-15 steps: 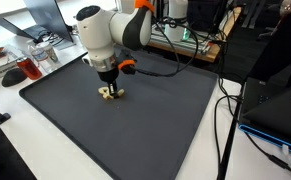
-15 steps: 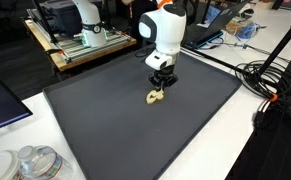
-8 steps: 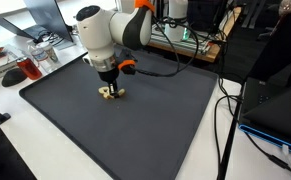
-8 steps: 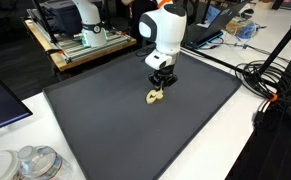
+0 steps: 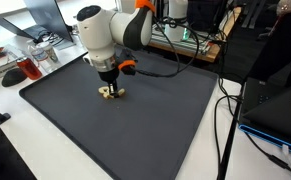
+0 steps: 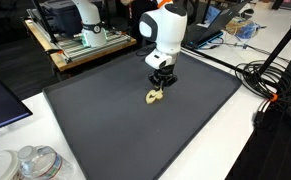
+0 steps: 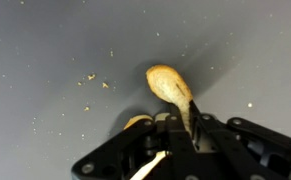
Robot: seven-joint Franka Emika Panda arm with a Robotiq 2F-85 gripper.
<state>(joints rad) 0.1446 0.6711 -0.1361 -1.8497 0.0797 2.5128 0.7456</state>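
My gripper (image 5: 108, 86) (image 6: 161, 86) points straight down over the middle of a dark grey mat (image 5: 155, 130) (image 6: 115, 130). It is shut on a tan, spoon-shaped piece (image 5: 110, 94) (image 6: 156, 96) whose lower end rests on or just above the mat. In the wrist view the gripper (image 7: 175, 126) pinches the narrow stem of the tan piece (image 7: 167, 84) between its black fingers, with the rounded end sticking out ahead. A second tan bit (image 7: 135, 122) shows beside the left finger, partly hidden.
Small tan crumbs (image 7: 91, 77) lie on the mat. A red cup (image 5: 30, 69) and clutter stand beyond the mat's edge. Cables (image 5: 225, 105) (image 6: 270, 85) run along one side. A wooden rack (image 6: 80, 45) and a clear plastic container (image 6: 30, 162) sit off the mat.
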